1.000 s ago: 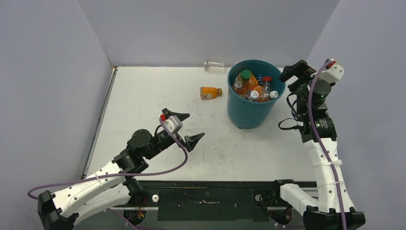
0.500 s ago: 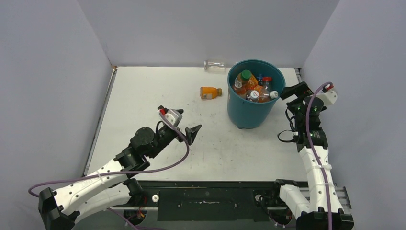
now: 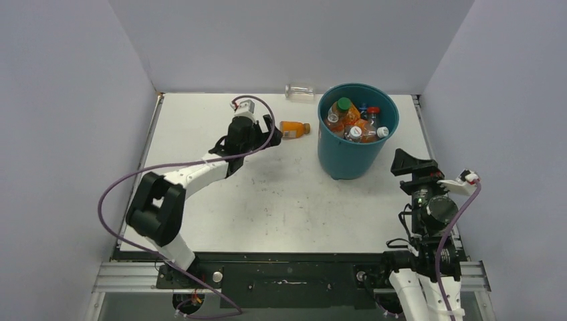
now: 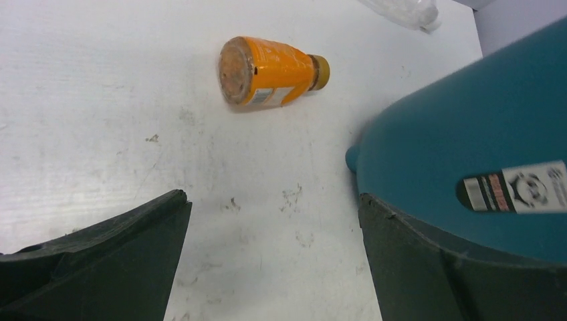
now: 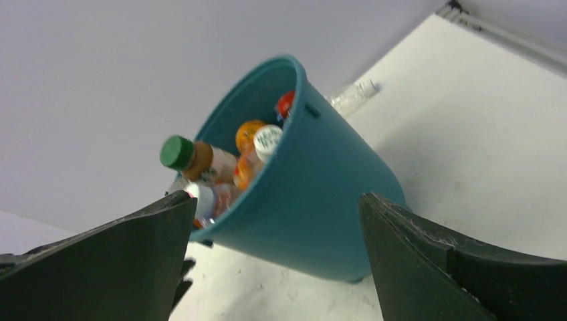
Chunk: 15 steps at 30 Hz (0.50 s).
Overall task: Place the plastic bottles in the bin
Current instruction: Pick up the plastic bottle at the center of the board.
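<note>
Since a second ago the left arm has swung from the lower left of the overhead view up towards the middle top, and the right arm has dropped from beside the bin to the lower right. The left gripper (image 3: pixel 259 131) now hangs just short of the small orange plastic bottle (image 3: pixel 293 129), jaws spread wide and holding nothing. The right gripper (image 3: pixel 411 164) is also wide open and empty.

That bottle lies on its side on the white table (image 3: pixel 200 114), just left of the round teal-blue plastic bin (image 3: pixel 348 157). A clear plastic bottle (image 3: pixel 300 91) lies at the back wall, top centre. The rest are heaped inside the bin.

From where I stand, the worry is rolling. The orange bottle is round and shows its flat base to the wrist camera, so a finger landing early could knock it away towards the bin or spin it. The bin wall sits close on the right of the wrist view; a wide approach could clip it. With the heap near the rim, a dropped bottle might bounce out.
</note>
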Each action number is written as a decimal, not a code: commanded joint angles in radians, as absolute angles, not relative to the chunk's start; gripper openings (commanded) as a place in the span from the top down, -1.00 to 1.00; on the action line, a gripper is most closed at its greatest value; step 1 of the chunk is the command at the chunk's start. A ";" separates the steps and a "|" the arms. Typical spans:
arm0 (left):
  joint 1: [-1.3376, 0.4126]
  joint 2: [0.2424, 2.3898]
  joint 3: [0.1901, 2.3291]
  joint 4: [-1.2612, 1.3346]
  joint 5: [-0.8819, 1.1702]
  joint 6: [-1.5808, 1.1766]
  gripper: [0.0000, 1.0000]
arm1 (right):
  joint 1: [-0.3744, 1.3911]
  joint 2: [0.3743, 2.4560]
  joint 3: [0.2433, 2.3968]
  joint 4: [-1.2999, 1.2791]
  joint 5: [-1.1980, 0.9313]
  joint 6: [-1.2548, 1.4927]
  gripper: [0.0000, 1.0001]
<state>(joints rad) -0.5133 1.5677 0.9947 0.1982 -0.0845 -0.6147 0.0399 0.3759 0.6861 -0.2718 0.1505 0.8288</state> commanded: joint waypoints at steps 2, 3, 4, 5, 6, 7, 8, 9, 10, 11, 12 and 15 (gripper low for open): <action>-0.483 1.801 1.346 0.218 -0.047 -0.555 -0.92 | 0.070 0.186 0.559 -0.383 0.148 0.907 -0.90; -0.483 1.854 1.394 0.158 -0.053 -0.484 -0.92 | 0.071 0.152 0.549 -0.402 0.137 0.911 -0.91; -0.483 1.920 1.499 0.080 -0.061 -0.400 -0.92 | 0.070 0.122 0.542 -0.420 0.122 0.915 -0.91; -0.482 1.959 1.565 0.044 -0.056 -0.304 -0.93 | 0.071 0.100 0.538 -0.435 0.101 0.912 -0.91; -0.482 1.995 1.612 -0.012 -0.048 -0.213 -0.93 | 0.072 0.084 0.541 -0.457 0.086 0.902 -0.91; -0.482 2.023 1.652 -0.055 -0.024 -0.112 -0.93 | 0.073 0.072 0.548 -0.489 0.072 0.887 -0.91; -0.480 2.045 1.683 -0.084 -0.003 -0.029 -0.93 | 0.075 0.063 0.555 -0.517 0.063 0.872 -0.92; -0.480 2.069 1.710 -0.113 0.037 0.083 -0.94 | 0.079 0.053 0.566 -0.544 0.055 0.854 -0.92; -0.481 2.093 1.743 -0.148 0.058 0.173 -0.94 | 0.080 0.043 0.579 -0.579 0.050 0.835 -0.92; -0.482 2.120 1.780 -0.189 0.071 0.241 -0.94 | 0.079 0.029 0.595 -0.618 0.051 0.813 -0.92; -0.480 2.148 1.821 -0.229 0.085 0.306 -0.95 | 0.079 0.021 0.623 -0.652 0.053 0.794 -0.92; -0.486 2.227 1.946 -0.366 0.138 0.509 -0.95 | 0.078 0.012 0.677 -0.758 0.029 0.746 -0.92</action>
<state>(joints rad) -0.4831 2.1372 1.7985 -0.1459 0.0399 0.1135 0.0731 0.0406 0.5823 -0.6189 0.0731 0.8276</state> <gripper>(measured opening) 0.977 0.960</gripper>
